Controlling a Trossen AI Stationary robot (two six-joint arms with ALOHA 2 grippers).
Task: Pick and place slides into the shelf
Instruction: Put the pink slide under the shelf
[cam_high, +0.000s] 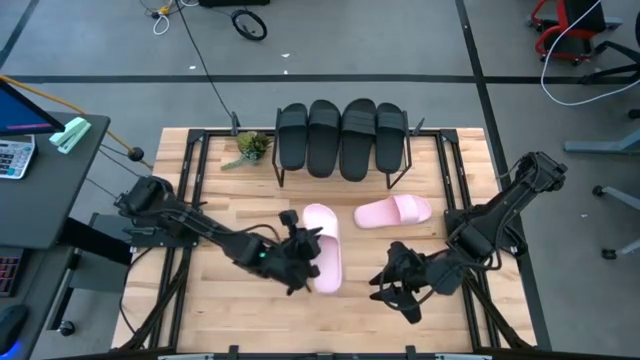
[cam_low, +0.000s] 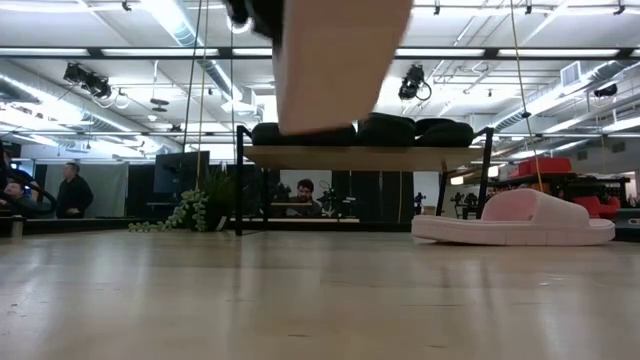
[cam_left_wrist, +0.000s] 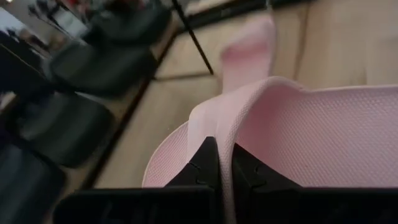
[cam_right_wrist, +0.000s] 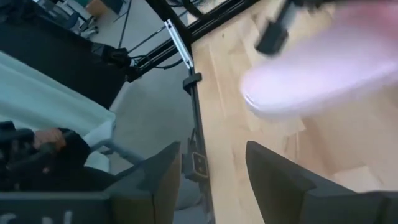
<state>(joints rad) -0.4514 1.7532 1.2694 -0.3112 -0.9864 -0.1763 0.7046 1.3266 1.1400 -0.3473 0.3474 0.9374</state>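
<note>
High view shows the left arm reaching well above the surface (cam_high: 220, 160), its left gripper (cam_high: 303, 252) with jaws clamped on the strap of a pink slide (cam_high: 325, 255), lifted clear in the low view. The right gripper (cam_high: 400, 285) waits with jaws apart near the front edge. A second pink slide (cam_high: 393, 212) lies before the shelf (cam_high: 400, 175), which carries four black slides (cam_high: 341, 135).
</note>
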